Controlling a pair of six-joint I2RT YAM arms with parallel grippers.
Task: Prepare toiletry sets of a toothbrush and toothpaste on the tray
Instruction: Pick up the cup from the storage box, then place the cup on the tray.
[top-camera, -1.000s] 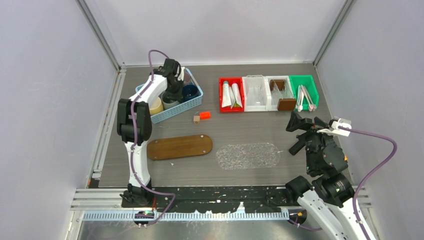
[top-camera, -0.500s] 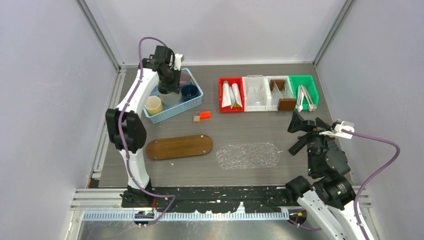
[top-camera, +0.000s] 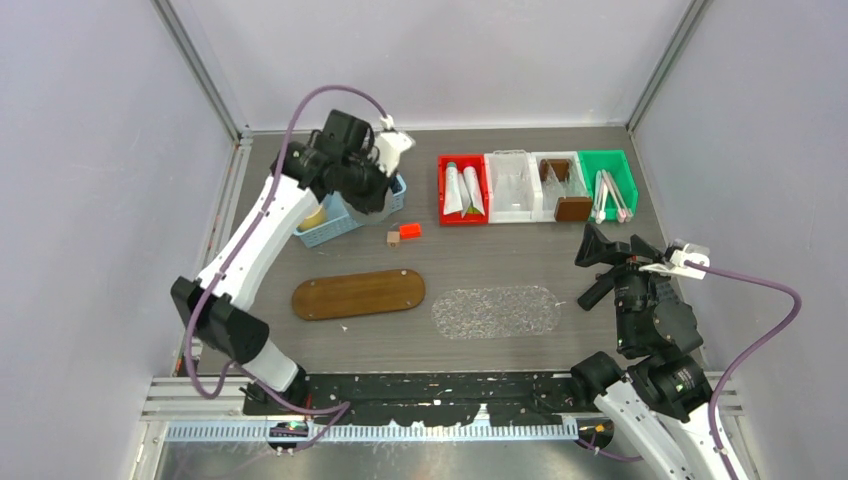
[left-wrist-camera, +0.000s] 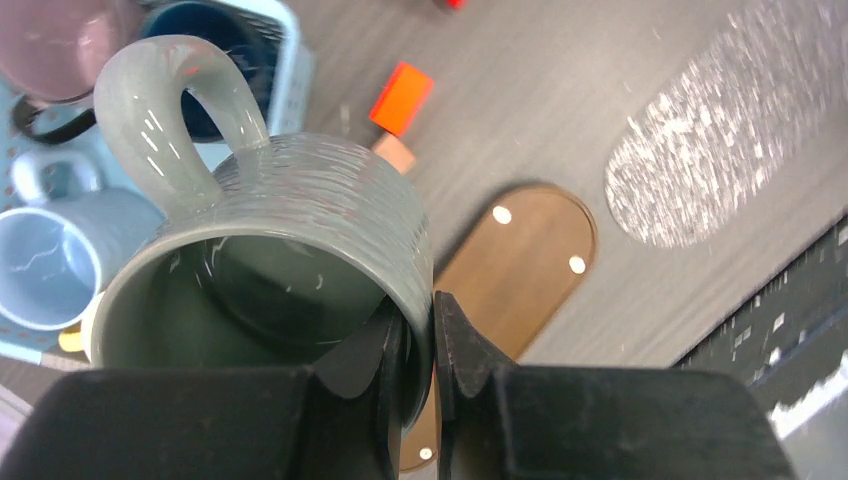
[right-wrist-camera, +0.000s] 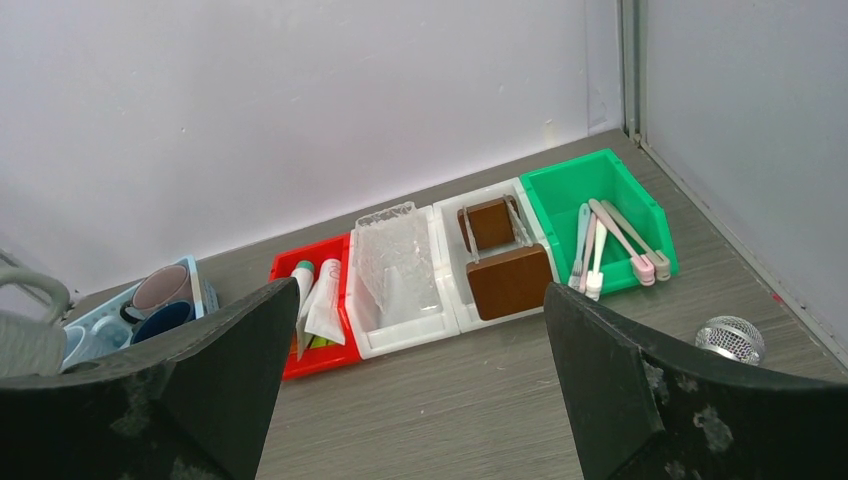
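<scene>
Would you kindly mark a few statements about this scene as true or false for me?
1. The left gripper pinches the rim of the grey-green ceramic mug. True.
2. The right gripper is shut on a toothbrush. False: it is open and holds nothing.
3. The brown oval wooden tray already holds a mug. False: nothing stands on it.
4. Two white toothpaste tubes lie in the red plastic bin. True.

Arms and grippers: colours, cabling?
Both arms, left arm and right arm, have white links with black joints and a purple cable running along each. The left gripper and right gripper are black with broad wedge-shaped fingers, scuffed grey.
</scene>
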